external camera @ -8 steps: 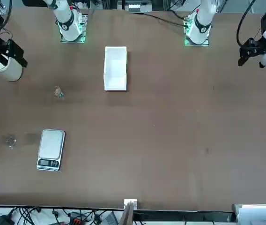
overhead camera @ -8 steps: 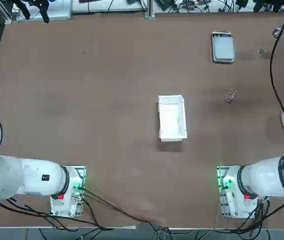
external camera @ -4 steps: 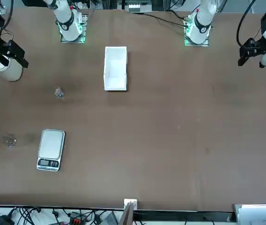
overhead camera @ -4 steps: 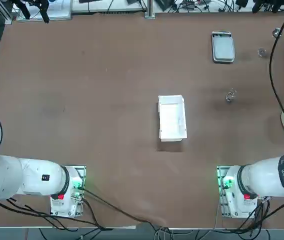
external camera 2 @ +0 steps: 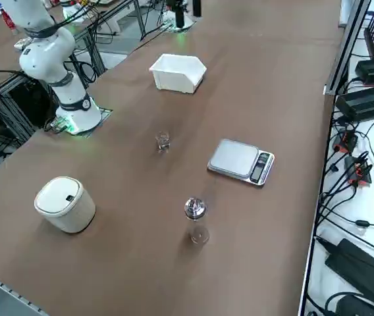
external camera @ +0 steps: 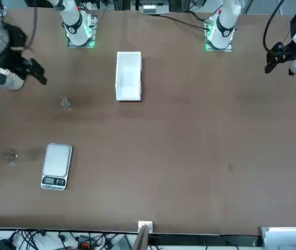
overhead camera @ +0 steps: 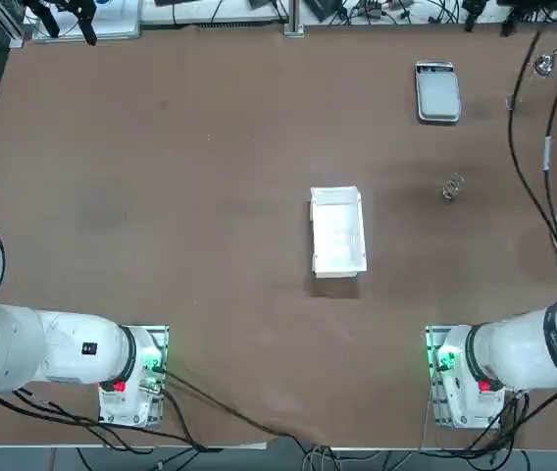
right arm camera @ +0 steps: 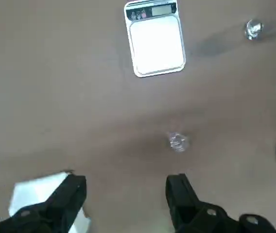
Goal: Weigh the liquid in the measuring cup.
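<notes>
Black fingers of your right hand (right arm camera: pixel 126 194) stand wide apart with nothing between them; in the last second it has moved only a little, already over the table. Ahead, the measuring cup (right arm camera: pixel 178 141) stands untouched, well short of the scale (right arm camera: pixel 155 41), so you're only starting the approach.

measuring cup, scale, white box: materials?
Measuring cup: clear glass or plastic, see-through and glinting; can't tell which. Scale: matte grey platform, perhaps brushed metal; dark display strip looks plastic. White box: opaque matte white, thin walls, likely plastic. Right end effector, open, hangs above the table near the cup.
</notes>
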`<control>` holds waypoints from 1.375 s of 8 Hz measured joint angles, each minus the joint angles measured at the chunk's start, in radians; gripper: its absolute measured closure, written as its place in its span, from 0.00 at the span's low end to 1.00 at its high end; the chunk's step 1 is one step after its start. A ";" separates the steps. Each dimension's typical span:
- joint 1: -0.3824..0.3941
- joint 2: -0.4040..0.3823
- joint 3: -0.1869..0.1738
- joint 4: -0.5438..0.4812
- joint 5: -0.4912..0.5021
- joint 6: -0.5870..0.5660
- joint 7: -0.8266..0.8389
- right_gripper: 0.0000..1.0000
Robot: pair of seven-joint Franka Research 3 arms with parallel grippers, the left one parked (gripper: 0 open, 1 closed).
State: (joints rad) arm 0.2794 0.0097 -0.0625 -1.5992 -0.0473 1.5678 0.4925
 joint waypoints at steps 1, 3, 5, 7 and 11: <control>0.043 0.027 0.003 -0.002 -0.027 0.010 0.114 0.00; 0.129 0.092 0.005 -0.006 -0.106 0.036 0.377 0.00; 0.205 0.154 0.006 -0.008 -0.172 0.044 0.632 0.00; 0.242 0.192 0.005 -0.009 -0.218 0.043 0.860 0.00; 0.318 0.295 0.005 -0.019 -0.300 -0.022 1.253 0.00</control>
State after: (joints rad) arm 0.5969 0.3046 -0.0570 -1.6180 -0.3476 1.5456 1.7453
